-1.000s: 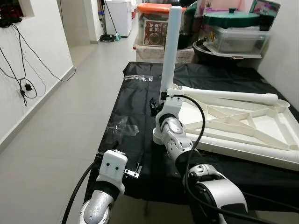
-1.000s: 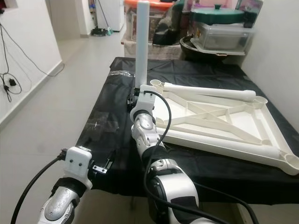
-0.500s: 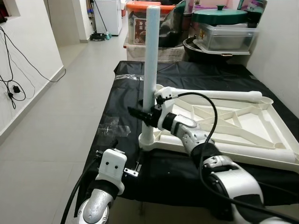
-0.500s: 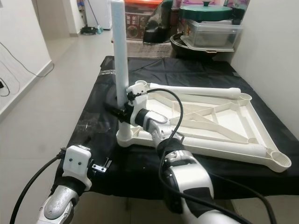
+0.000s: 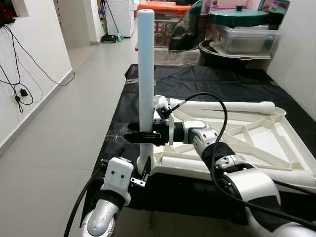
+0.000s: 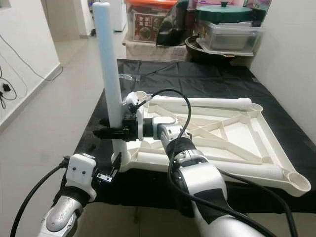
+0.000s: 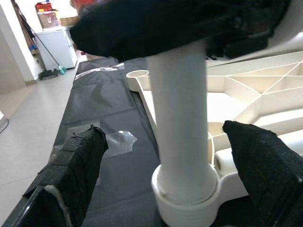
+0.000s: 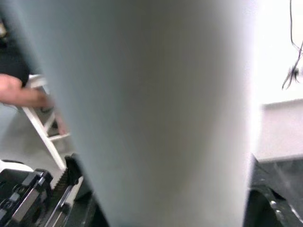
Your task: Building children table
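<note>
While the white table leg (image 5: 146,74) stands upright in the corner socket (image 7: 185,204) of the upturned white tabletop (image 6: 232,136), it is pinched low down by the right gripper (image 5: 140,138), whose black fingers are pressed against its sides. The tabletop lies on a black-covered table (image 5: 222,81); a second leg (image 5: 222,105) lies across its far edge. The left gripper (image 7: 175,165) is held just before the socket, its fingers spread to either side of the leg without touching it. How deeply the leg is seated cannot be told. If it is only loosely set, it could tip out on release — or the light tabletop could be dragged toward the table edge by a sideways pull.
</note>
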Available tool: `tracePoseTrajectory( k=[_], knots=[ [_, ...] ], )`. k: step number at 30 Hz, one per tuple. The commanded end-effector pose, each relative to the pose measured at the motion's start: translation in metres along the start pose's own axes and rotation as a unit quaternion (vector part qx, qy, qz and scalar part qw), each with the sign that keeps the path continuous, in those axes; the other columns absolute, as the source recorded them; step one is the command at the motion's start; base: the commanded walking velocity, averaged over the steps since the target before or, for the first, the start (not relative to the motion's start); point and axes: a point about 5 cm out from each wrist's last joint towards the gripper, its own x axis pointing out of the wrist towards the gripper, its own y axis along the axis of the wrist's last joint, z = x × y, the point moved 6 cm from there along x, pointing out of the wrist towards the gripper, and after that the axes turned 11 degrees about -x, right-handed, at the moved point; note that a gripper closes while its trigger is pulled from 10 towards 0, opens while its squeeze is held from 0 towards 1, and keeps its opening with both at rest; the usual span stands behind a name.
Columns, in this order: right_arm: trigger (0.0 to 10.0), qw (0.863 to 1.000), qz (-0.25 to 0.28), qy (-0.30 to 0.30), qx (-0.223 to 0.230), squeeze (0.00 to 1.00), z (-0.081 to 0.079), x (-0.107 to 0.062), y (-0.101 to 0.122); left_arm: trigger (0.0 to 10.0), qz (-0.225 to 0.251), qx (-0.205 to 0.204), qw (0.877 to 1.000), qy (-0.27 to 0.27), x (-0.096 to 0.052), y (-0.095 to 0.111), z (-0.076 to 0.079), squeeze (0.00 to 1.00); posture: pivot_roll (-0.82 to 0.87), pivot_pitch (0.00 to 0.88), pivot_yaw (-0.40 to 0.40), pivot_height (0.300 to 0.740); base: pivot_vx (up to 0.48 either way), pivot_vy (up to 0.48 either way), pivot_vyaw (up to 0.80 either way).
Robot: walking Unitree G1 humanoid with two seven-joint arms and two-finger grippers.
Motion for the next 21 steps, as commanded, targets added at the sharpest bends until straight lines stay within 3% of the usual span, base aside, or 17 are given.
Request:
tracePoseTrajectory(
  k=[1, 2, 5, 7, 10, 11, 12, 13, 14, 15, 16, 17, 18, 21],
  knots=[
    [0.0, 1.000, -0.004, 0.009, 0.020, 0.00, -0.005, 0.009, -0.004, 10.0, -0.004, 0.003, 1.000, 0.001, -0.002, -0.002, -0.001, 0.00, 0.05, 0.000, -0.064, 0.740, 0.000, 0.000, 0.00],
    [0.0, 1.000, -0.004, 0.009, 0.020, 0.00, -0.005, 0.009, -0.004, 10.0, -0.004, 0.003, 1.000, 0.001, -0.002, -0.002, -0.001, 0.00, 0.05, 0.000, -0.064, 0.740, 0.000, 0.000, 0.00],
    [0.0, 0.996, 0.010, -0.086, -0.002, 0.00, 0.015, 0.008, -0.003, 10.0, -0.005, 0.001, 1.000, 0.000, -0.002, -0.003, 0.000, 0.00, 0.04, 0.000, -0.064, 0.740, 0.000, 0.000, 0.00],
    [0.0, 0.984, 0.010, -0.176, 0.001, 0.00, 0.033, 0.006, -0.003, 10.0, -0.005, 0.001, 1.000, 0.000, -0.002, -0.003, 0.000, 0.00, 0.04, 0.000, -0.065, 0.740, 0.000, 0.000, 0.00],
    [0.0, 0.974, 0.008, -0.224, 0.009, 0.00, 0.043, 0.003, -0.004, 10.0, -0.005, 0.001, 1.000, 0.000, -0.002, -0.003, 0.000, 0.00, 0.04, 0.000, -0.065, 0.740, 0.000, 0.000, 0.00],
    [0.0, 0.942, -0.011, -0.336, 0.015, 0.00, 0.064, -0.012, -0.011, 10.0, -0.006, 0.001, 1.000, 0.000, -0.002, -0.003, 0.000, 0.00, 0.04, 0.000, -0.065, 0.740, 0.000, 0.000, 0.00],
    [0.0, 0.911, -0.025, -0.411, 0.019, 0.00, 0.076, -0.025, -0.016, 10.0, -0.006, 0.001, 1.000, -0.001, -0.002, -0.004, 0.001, 0.00, 0.04, 0.000, -0.065, 0.740, 0.000, 0.000, 0.00],
    [0.0, 0.911, -0.025, -0.411, 0.019, 0.00, 0.076, -0.025, -0.016, 10.0, -0.006, 0.001, 1.000, -0.001, -0.002, -0.004, 0.001, 0.00, 0.04, 0.000, -0.065, 0.740, 0.000, 0.000, 0.00],
    [0.0, 0.851, -0.053, -0.522, 0.026, 0.00, 0.091, -0.053, -0.026, 10.0, -0.006, 0.001, 1.000, -0.001, -0.002, -0.004, 0.000, 0.00, 0.03, 0.000, -0.059, 0.740, 0.000, 0.000, 0.00],
    [0.0, 0.805, -0.071, -0.588, 0.028, 0.00, 0.097, -0.074, -0.032, 10.0, -0.006, 0.001, 1.000, -0.001, -0.002, -0.004, 0.000, 0.00, 0.03, 0.000, -0.059, 0.740, 0.000, 0.000, 0.00],
    [0.0, 0.749, -0.076, -0.656, 0.046, 0.00, 0.099, -0.099, -0.041, 10.0, -0.007, 0.001, 1.000, -0.002, -0.002, -0.004, 0.001, 0.00, 0.03, 0.000, -0.059, 0.740, 0.000, 0.000, 0.00],
    [0.0, 0.709, -0.079, -0.699, 0.060, 0.00, 0.098, -0.116, -0.048, 10.0, -0.007, 0.001, 1.000, -0.002, -0.002, -0.005, 0.001, 0.00, 0.03, 0.000, -0.059, 0.740, 0.000, 0.000, 0.00],
    [0.0, 0.689, -0.073, -0.716, 0.083, 0.00, 0.095, -0.120, -0.054, 10.0, -0.007, 0.000, 1.000, -0.003, -0.002, -0.005, 0.001, 0.00, 0.03, 0.000, -0.059, 0.740, 0.000, 0.000, 0.00],
    [0.0, 0.679, -0.070, -0.724, 0.098, 0.00, 0.093, -0.121, -0.058, 10.0, -0.008, 0.000, 1.000, -0.004, -0.002, -0.005, 0.001, 0.00, 0.03, 0.000, -0.059, 0.740, 0.000, 0.000, 0.00]
  ],
)
